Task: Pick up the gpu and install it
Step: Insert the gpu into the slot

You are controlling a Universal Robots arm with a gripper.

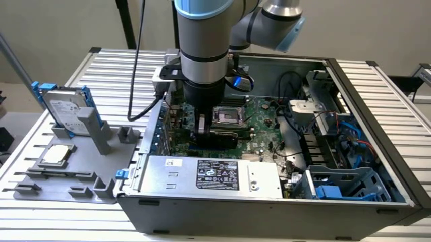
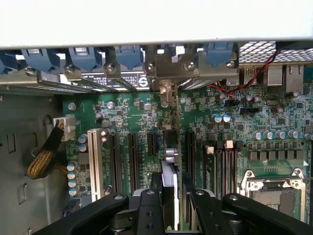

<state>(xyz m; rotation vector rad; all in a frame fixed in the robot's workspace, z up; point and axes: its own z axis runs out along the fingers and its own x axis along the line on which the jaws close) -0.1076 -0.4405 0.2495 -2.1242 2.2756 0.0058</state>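
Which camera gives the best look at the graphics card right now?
The wrist view: the graphics card stands edge-on between the gripper fingers, over the motherboard slots. In the exterior view the arm blocks most of it, so just a dark piece shows below the gripper.

You are seeing the arm (image 1: 202, 45) blocking most of the gpu (image 2: 172, 161) in the exterior view. The wrist view's edge is cutting off the CPU socket (image 2: 274, 196), and the slot beneath the card is staying hidden.
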